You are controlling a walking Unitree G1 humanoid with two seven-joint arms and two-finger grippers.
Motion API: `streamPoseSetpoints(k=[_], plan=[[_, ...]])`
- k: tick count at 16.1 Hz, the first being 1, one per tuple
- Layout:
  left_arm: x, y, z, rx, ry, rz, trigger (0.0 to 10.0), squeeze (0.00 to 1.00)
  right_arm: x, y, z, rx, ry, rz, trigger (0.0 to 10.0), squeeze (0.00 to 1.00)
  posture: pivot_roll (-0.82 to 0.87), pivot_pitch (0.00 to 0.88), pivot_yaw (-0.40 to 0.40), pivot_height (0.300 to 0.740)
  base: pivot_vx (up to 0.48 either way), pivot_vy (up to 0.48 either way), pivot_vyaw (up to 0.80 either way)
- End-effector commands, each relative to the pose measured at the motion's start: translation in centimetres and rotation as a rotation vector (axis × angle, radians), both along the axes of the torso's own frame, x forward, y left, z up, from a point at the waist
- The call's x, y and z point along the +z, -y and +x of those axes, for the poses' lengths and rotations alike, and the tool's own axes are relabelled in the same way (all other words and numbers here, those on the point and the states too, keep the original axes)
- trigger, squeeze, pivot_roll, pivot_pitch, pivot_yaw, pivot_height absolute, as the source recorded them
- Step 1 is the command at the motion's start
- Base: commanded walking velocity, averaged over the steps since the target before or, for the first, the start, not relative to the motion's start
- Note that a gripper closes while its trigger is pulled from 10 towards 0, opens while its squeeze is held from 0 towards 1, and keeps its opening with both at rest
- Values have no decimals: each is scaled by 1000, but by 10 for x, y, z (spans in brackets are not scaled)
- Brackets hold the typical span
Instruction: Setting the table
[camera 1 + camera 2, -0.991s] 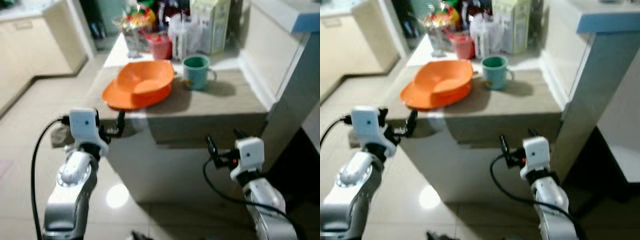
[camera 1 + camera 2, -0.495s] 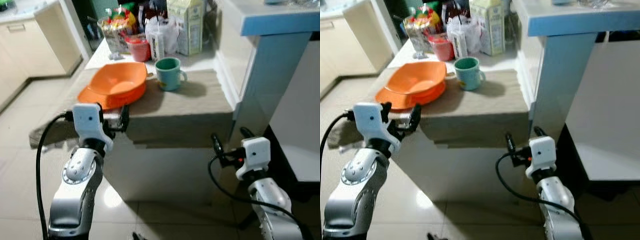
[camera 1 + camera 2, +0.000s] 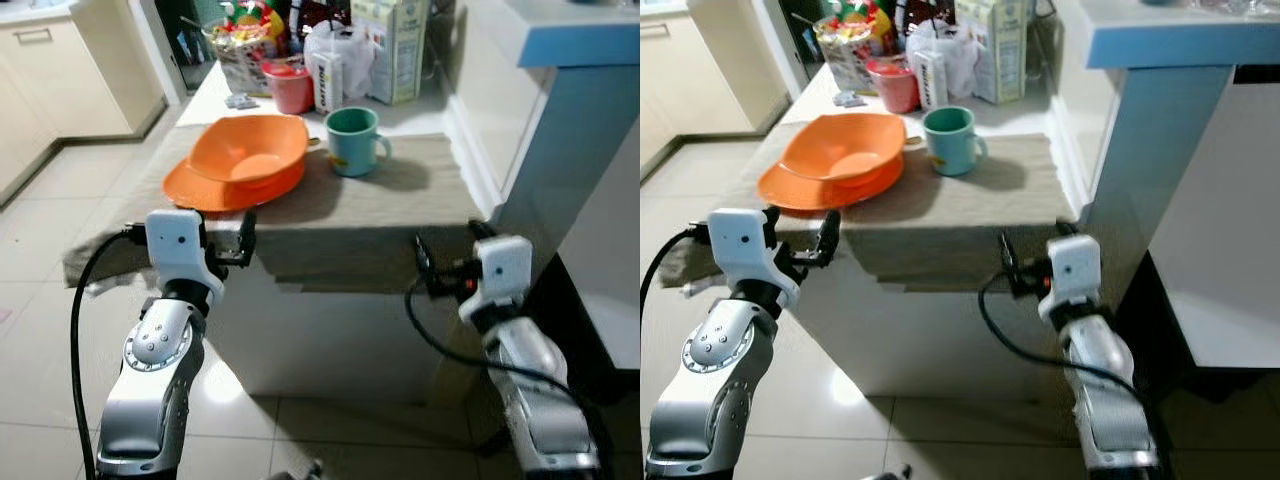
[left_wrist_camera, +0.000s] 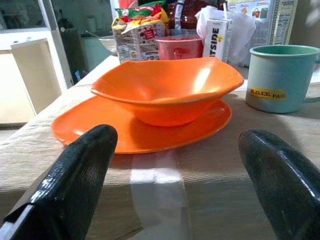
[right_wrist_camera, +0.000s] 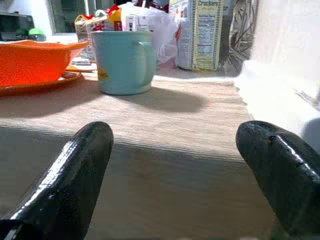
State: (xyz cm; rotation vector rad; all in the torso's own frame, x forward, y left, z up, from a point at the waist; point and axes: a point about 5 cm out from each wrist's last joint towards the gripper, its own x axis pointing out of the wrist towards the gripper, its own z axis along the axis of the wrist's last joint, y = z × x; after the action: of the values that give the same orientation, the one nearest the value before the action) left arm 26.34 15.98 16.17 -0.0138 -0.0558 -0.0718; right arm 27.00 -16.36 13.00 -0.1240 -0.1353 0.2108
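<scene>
At the near edge of the cloth-covered table (image 3: 330, 235), both the left gripper (image 4: 175, 185) and right gripper (image 5: 175, 175) hover spread and empty, level with the orange bowl (image 3: 248, 148) on its plate (image 3: 190, 188) beside the teal mug (image 3: 352, 140); approach should be slow, taking the plate rim squarely.

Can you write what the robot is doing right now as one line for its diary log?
left claw: open, at table edge facing orange bowl on orange plate | right claw: open, at table edge facing green mug | nothing held
</scene>
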Motion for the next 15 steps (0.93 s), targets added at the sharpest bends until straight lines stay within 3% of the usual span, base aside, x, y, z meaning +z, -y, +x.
streamPoseSetpoints(k=[1, 4, 10, 14, 15], plan=[[0, -2, -1, 13, 6, 12, 10000, 0, -4, 1, 2, -7, -24, 15, 10000, 0, -133, 17, 106, 740, 0, 0, 0], [0, -1, -9, 29, 4, -9, 10000, 0, 13, -10, 31, 40, 21, 11, 10000, 0, -74, 7, 80, 740, 0, 0, 0], [1, -10, -18, 59, -3, 21, 10000, 0, 16, -8, 53, -10, 30, 25, 10000, 0, -9, 1, 94, 740, 0, 0, 0], [4, -16, -21, 61, -7, 35, 10000, 0, 25, 2, 73, -89, 45, 9, 10000, 0, 14, 4, 112, 740, 0, 0, 0], [5, -18, -25, 64, -12, 41, 10000, 0, 26, 10, 85, -138, 22, 13, 10000, 0, 32, 8, 117, 740, 0, 0, 0]])
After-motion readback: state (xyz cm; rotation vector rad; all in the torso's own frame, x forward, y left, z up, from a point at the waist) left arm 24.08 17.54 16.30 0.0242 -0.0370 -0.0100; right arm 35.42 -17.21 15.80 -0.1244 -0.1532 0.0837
